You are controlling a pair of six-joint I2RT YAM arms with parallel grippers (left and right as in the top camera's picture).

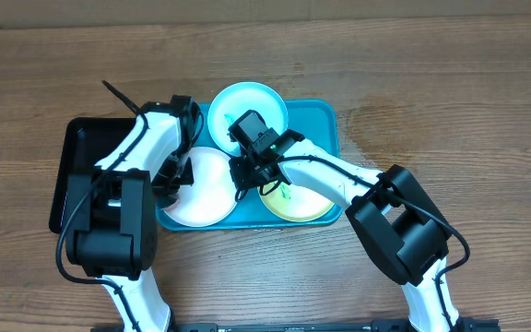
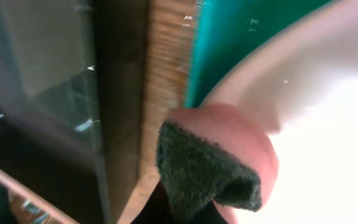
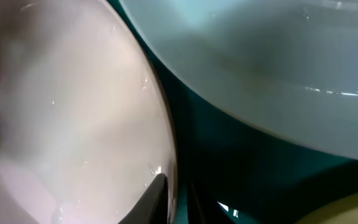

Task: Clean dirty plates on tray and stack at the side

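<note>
On the turquoise tray (image 1: 325, 120) lie three plates: a pale blue one (image 1: 247, 103) at the back, a white one (image 1: 206, 189) at the front left and a yellow-green one (image 1: 302, 205) with teal smears at the front right. My left gripper (image 1: 171, 175) is shut on a sponge (image 2: 204, 174), pink with a dark green scouring face, pressed at the left rim of the white plate (image 2: 328, 137). My right gripper (image 1: 247, 175) pinches the right rim of the white plate (image 3: 73, 112), one finger (image 3: 154, 199) over it, the other beneath.
A black tray (image 1: 76, 175) stands just left of the turquoise tray, with a strip of wooden table (image 2: 163, 62) between them. The pale blue plate (image 3: 278, 68) lies close to the white plate's rim. Both arms cross over the tray.
</note>
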